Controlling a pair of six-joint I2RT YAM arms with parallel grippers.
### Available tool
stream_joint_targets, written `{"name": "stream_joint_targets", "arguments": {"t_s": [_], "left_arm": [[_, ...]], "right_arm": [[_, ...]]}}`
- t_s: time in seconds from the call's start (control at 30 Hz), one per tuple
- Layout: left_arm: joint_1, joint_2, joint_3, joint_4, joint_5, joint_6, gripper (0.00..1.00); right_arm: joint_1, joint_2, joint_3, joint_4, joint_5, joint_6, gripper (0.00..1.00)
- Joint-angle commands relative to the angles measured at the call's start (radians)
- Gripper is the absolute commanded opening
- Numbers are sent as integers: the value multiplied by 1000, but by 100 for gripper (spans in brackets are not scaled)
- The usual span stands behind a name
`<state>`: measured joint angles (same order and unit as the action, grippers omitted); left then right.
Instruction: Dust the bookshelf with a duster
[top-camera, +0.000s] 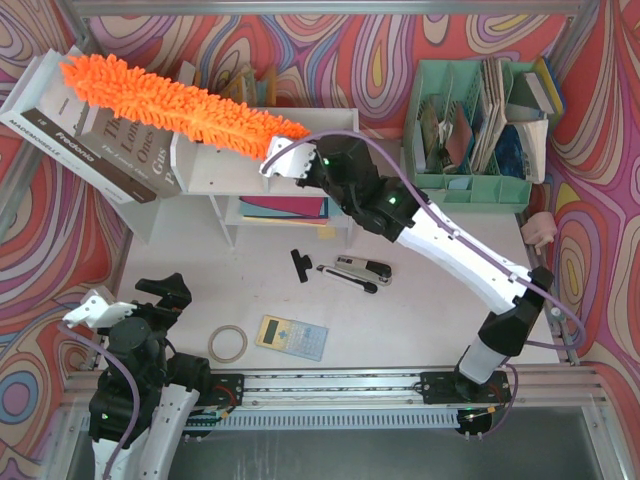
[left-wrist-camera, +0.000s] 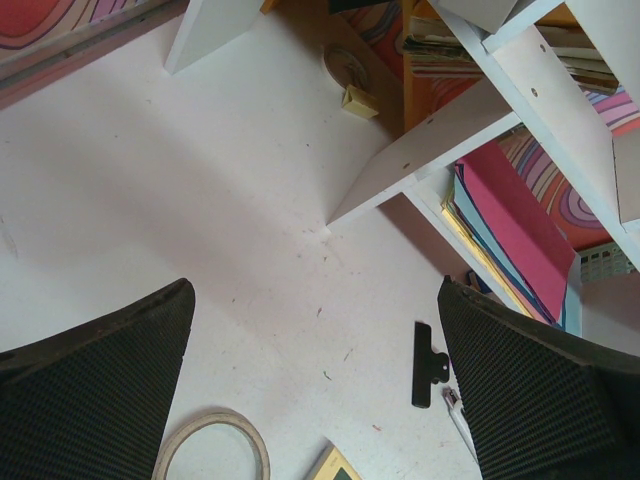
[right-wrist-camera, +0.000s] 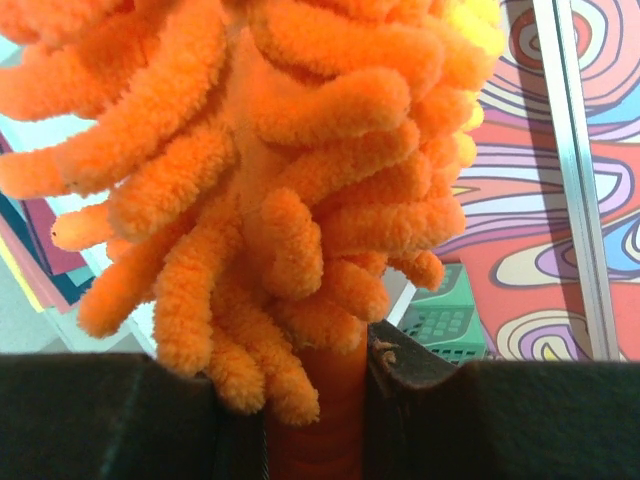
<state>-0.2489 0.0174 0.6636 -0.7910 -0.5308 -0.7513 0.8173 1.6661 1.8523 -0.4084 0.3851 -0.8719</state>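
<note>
A backdrop (top-camera: 400, 50) of swirling bands (red, orange, purple, pink and cream) covers the far wall and both side walls of the workspace, and the same pattern shows in the right wrist view behind a silver metal upright (right-wrist-camera: 572, 180). The table (top-camera: 420, 320) is plain matte white, lightly flecked with small marks in the left wrist view, with aluminium rails (top-camera: 340, 385) running along its near edge. The light is bright and even — shadows on the tabletop are soft.

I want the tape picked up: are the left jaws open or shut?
Open: the left gripper's jaws stand wide apart, holding nothing.
</note>
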Motion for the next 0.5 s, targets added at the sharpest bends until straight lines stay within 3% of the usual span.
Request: {"name": "stream_joint_targets", "arguments": {"t_s": [0.0, 0.47], "left_arm": [[0, -13, -11, 6, 4, 11, 99], [0, -13, -14, 11, 3, 13, 98]], "right_arm": [[-20, 10, 32, 91, -8, -30, 0], [-40, -30, 10, 85, -29, -4, 0]]}}
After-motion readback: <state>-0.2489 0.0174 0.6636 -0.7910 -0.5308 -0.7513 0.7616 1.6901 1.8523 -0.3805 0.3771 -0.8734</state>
